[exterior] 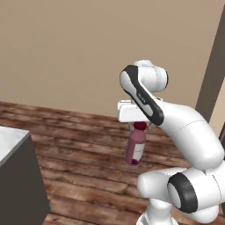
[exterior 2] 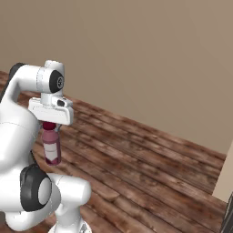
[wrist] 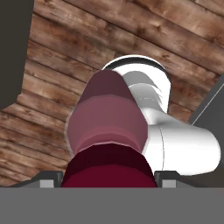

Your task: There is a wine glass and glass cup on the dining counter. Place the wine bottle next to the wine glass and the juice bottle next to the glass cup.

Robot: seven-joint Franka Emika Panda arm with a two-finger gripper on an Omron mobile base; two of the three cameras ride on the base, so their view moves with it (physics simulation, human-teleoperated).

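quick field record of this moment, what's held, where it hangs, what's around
held item: juice bottle, maroon-pink with dark red cap
gripper: shut on the bottle's cap end
bottle pose: hanging roughly upright, slightly tilted, in the air above the wooden floor
nearby: corner of the dining counter at the left of the left base view
background: plain beige wall

Slim maroon-pink juice bottle, dark red cap, pale label, hanging upright above wooden floor
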